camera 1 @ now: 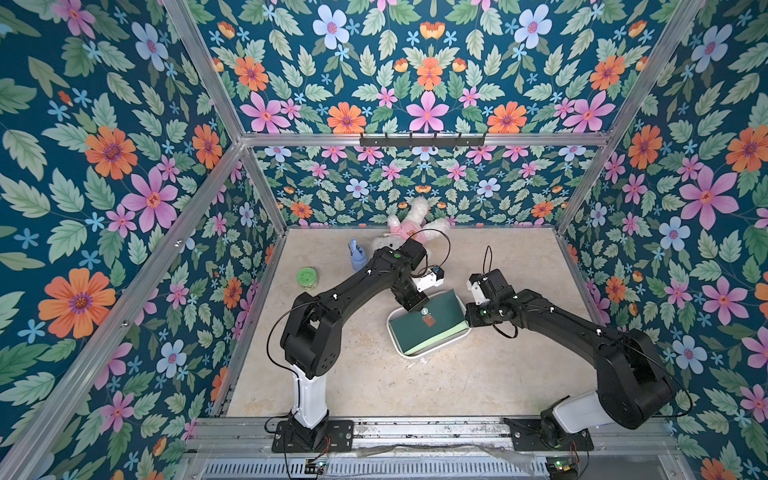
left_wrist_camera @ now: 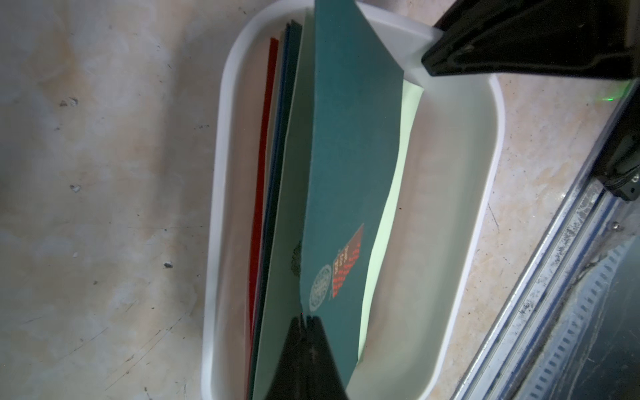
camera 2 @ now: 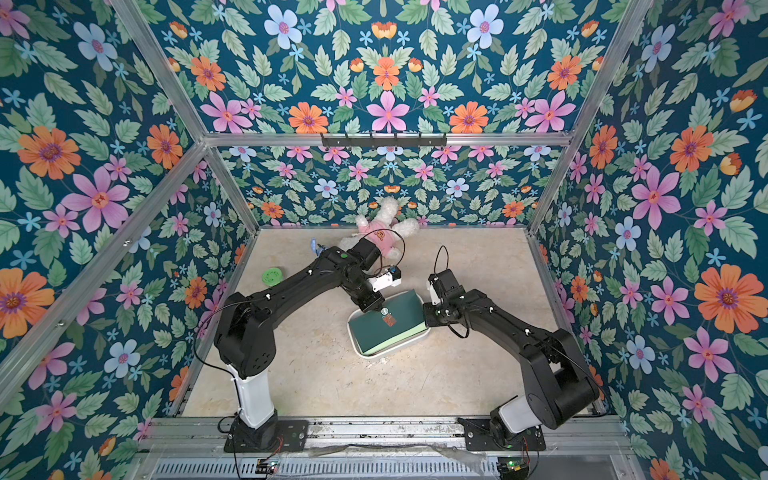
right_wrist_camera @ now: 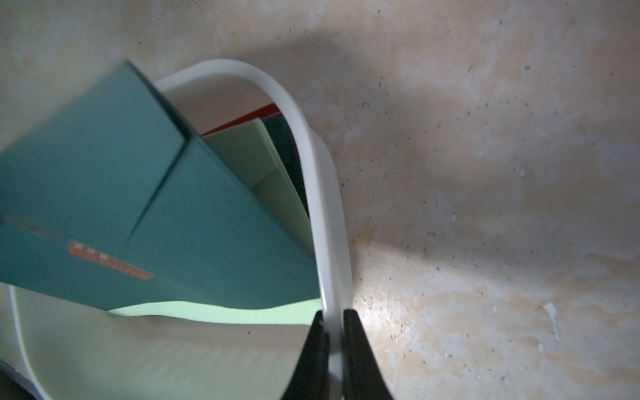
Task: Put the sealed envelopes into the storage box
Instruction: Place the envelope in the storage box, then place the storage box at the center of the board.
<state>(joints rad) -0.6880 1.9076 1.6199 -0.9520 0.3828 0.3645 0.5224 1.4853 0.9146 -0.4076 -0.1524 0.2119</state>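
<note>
At the left of both top views, a small round green-lidded jar (camera 1: 306,277) is seen on the beige mottled counter (camera 1: 478,374), with a pale blue plastic figure (camera 1: 357,254) up and to its right and a white plush rabbit in a pink top (camera 1: 409,226) lying at the upper middle of the counter, against the flowered back wall. Right of the jar, the left pincer (left_wrist_camera: 306,320) is shown closed tight on the edge of a dark green paper envelope (left_wrist_camera: 353,166), close by its round pale seal sticker (left_wrist_camera: 320,287) and a red printed patch. This envelope is held tilted over the shallow white plastic storage box with rounded corners (camera 1: 399,345), which sits at the middle of the frame. Inside the box, a light green envelope (left_wrist_camera: 391,221) is seen just beneath the dark green one, and a red envelope (left_wrist_camera: 263,166) and a navy envelope (left_wrist_camera: 280,138) stand on edge against one long wall. Further right, the right pincer (right_wrist_camera: 333,323) is clamped on the box's white rim at its right end.
</note>
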